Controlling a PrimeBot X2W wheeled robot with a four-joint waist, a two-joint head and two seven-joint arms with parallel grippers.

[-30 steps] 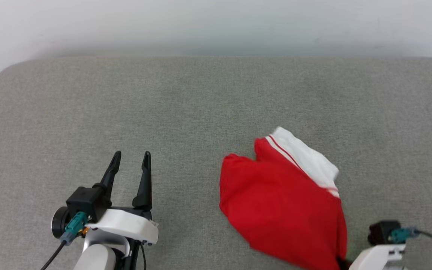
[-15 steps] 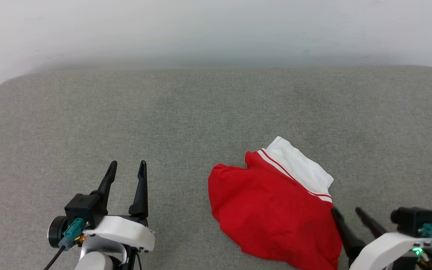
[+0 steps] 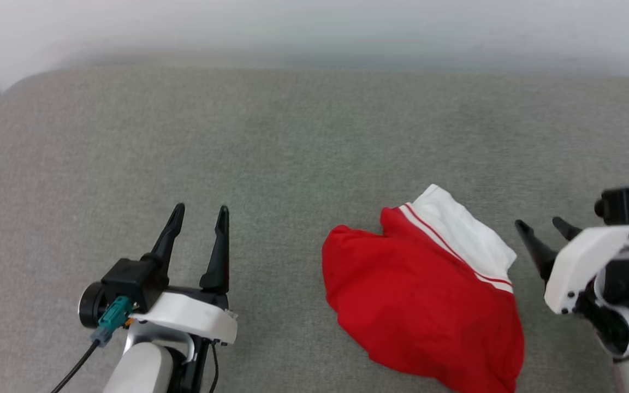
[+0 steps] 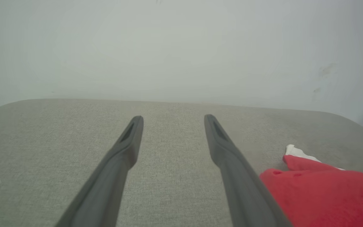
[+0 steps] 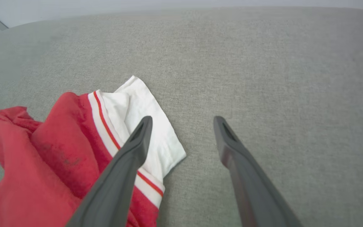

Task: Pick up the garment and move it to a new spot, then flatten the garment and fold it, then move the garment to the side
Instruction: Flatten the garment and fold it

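Observation:
The garment [image 3: 418, 295] lies crumpled on the grey cushion, red with a white striped sleeve [image 3: 467, 234] turned up at its far right. It also shows in the left wrist view, garment [image 4: 323, 195], and in the right wrist view, garment [image 5: 58, 157]. My right gripper [image 3: 543, 225] stands open just right of the sleeve, apart from it, with nothing between its fingers. In its own wrist view the right gripper [image 5: 183, 118] hovers over the sleeve's edge and bare cushion. My left gripper [image 3: 200, 210] is open and empty, well left of the garment; left gripper [image 4: 172, 117] points at bare fabric.
The grey cushion [image 3: 314, 142] spreads wide in all directions, with a rounded far edge against a pale wall [image 3: 314, 27]. Its left corner [image 3: 3, 93] curves away.
My right gripper opened and let go of the garment, then rose and drew off to the right. The garment settled onto the cushion. The head camera shifted; the left arm kept still.

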